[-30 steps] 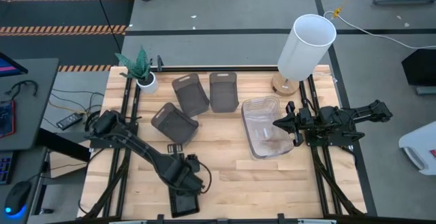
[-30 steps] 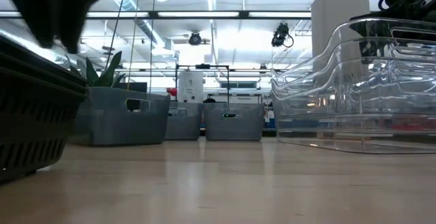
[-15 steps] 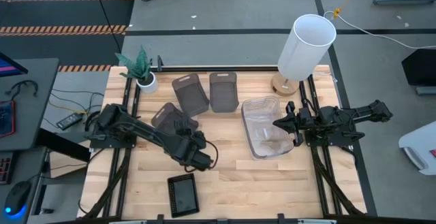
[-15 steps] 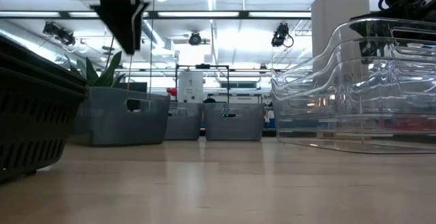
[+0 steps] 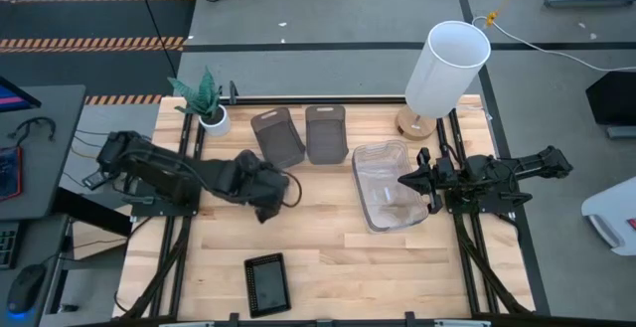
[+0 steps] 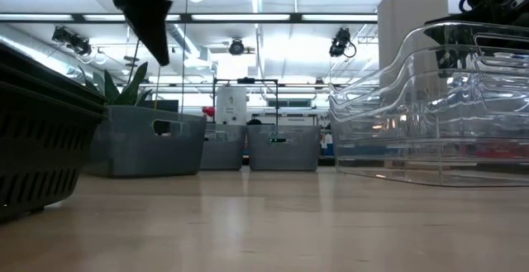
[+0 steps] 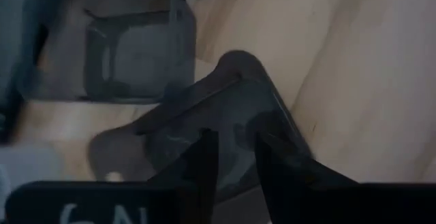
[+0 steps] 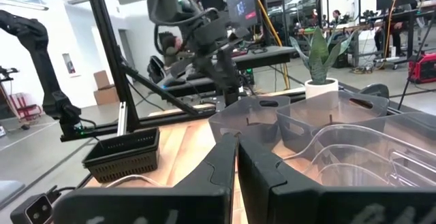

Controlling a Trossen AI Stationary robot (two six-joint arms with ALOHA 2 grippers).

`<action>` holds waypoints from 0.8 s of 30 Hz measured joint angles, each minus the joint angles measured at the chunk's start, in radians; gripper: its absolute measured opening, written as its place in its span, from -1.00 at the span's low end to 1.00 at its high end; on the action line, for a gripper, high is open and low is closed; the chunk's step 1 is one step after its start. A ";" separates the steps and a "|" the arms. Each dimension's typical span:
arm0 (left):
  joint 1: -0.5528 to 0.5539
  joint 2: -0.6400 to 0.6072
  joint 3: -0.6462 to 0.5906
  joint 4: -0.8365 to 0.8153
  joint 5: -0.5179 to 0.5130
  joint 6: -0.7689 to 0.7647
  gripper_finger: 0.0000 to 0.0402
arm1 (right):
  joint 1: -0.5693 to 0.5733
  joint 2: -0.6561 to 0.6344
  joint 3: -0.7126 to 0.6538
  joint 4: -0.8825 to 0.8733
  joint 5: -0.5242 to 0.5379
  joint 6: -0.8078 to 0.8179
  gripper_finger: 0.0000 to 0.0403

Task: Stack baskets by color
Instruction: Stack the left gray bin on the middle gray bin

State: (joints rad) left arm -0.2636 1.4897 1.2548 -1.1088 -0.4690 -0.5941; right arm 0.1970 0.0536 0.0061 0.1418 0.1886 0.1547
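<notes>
Grey basket [image 5: 242, 171] directly beneath left gripper [image 5: 266, 204]

Clear baskets [image 5: 388, 186] nested in one upright stack at the table's right-centre, three smoky grey baskets [image 5: 326, 133] well left of that stack, unstacked, black mesh baskets [image 5: 268, 283] stacked near the front edge

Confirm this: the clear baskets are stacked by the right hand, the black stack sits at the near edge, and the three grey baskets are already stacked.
Wrong on the grey baskets: the high view shows them apart, unstacked. The clear baskets by the right hand and the black stack are as stated.
</notes>
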 joint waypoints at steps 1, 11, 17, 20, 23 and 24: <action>0.014 -0.001 -0.002 0.006 0.003 -0.046 -0.48 | 0.000 0.000 0.000 -0.001 0.000 0.000 -0.89; 0.091 0.013 -0.003 -0.009 0.050 -0.046 -0.02 | 0.000 0.000 0.000 -0.001 0.000 0.000 -0.89; 0.166 0.006 -0.003 -0.198 -0.030 0.010 0.02 | 0.000 0.000 0.000 0.000 0.000 0.000 -0.89; 0.206 0.001 -0.026 -0.184 -0.032 0.056 -0.05 | 0.000 0.000 0.000 0.000 0.000 0.000 -0.89; 0.251 -0.028 -0.096 -0.167 -0.027 0.087 -0.14 | 0.000 0.000 0.000 0.000 0.000 0.000 -0.89; 0.265 -0.041 -0.127 -0.160 -0.022 0.090 -0.16 | 0.000 0.000 0.000 0.000 0.000 0.000 -0.89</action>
State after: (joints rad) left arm 0.0015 1.4487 1.1273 -1.2685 -0.4911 -0.5037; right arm 0.1970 0.0538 0.0059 0.1413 0.1883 0.1546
